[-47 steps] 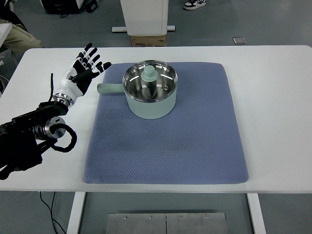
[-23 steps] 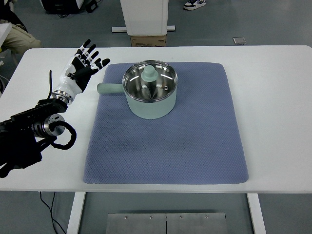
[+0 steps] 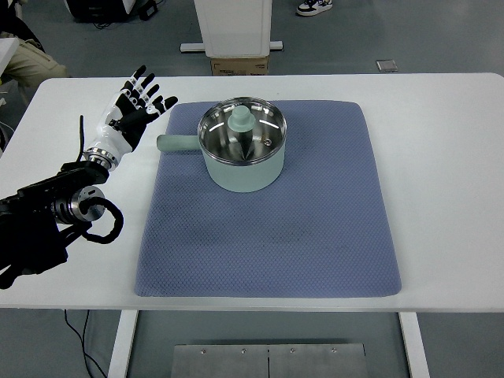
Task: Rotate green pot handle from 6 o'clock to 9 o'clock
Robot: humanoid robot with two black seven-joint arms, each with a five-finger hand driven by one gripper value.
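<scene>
The left hand [image 3: 132, 106] has drifted a little away from the pot handle [image 3: 179, 143] – fingers spread, holding nothing – and the handle already points to 9 o'clock, so the turn looks done

No text, label, brand, number or sign can be read anywhere.

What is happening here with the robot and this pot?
Nothing is held right now. The green pot, lid on, sits on the blue mat, and its handle already points to the picture's left, the 9 o'clock side. The left hand hovers open over the white table, up and left of the handle, not touching it. No right arm shows.
</scene>
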